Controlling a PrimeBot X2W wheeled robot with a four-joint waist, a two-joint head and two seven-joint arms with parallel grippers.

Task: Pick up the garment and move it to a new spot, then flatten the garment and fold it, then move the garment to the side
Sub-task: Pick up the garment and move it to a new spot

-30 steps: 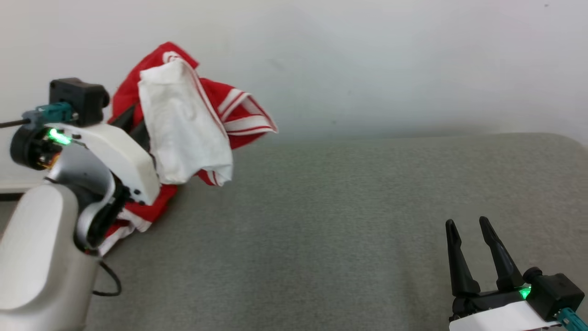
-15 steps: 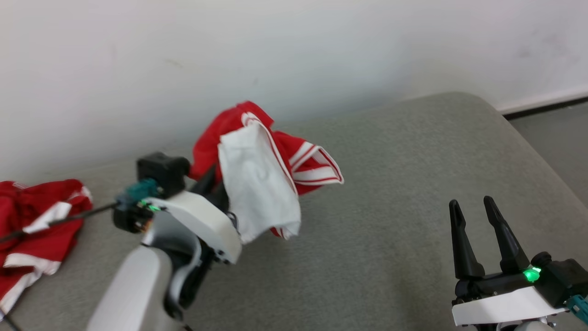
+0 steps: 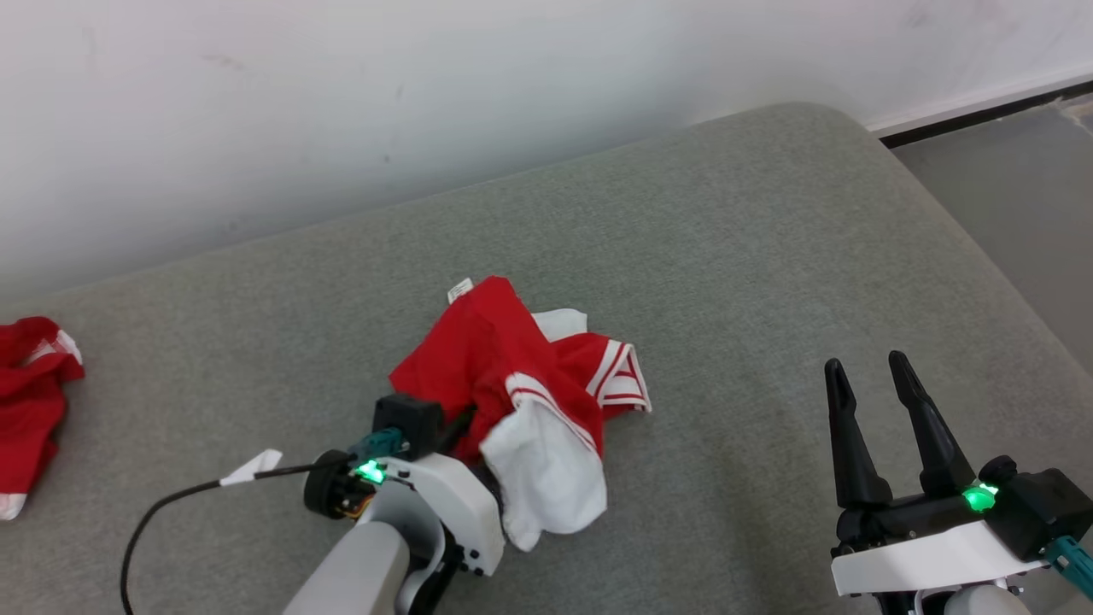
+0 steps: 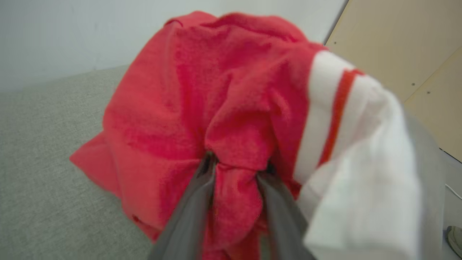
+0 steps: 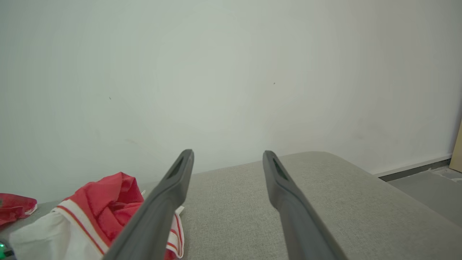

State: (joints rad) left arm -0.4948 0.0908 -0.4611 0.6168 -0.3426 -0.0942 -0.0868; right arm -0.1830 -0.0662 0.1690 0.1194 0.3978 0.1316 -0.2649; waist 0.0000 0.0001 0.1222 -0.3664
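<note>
Head view: the garment (image 3: 504,367), red with white panels and red-and-white striped hems, lies crumpled on the grey upholstered surface (image 3: 726,256), just off centre toward 7 o'clock. A small white label sticks out at its 11 o'clock edge. A white panel hangs at its 6 o'clock side, against the left wrist housing.

Left pincer (image 4: 238,169): left wrist view is blurred. The two fingers (image 4: 187,220) stand a little apart with a bunched fold of red cloth wedged between them, creases running into the tips. Reads as letting go of the garment. Cloth covers the tips and drapes over them.

Right pincer (image 3: 867,366): at 4 o'clock, fingers spread apart, nothing between them, well apart from the garment. In the right wrist view the garment sits at 8 o'clock, partly behind one finger.

Surroundings:
- second red cloth (image 3: 30,376) at 9 o'clock, at the frame edge, well apart from the garment.
- black cable (image 3: 162,508) with a white tag (image 3: 252,465) trails from the left wrist toward 8 o'clock.
- pale wall (image 3: 341,102) from 10 to 1 o'clock.
- grey floor (image 3: 1008,196) and dark skirting (image 3: 973,107) at 2 o'clock.
</note>
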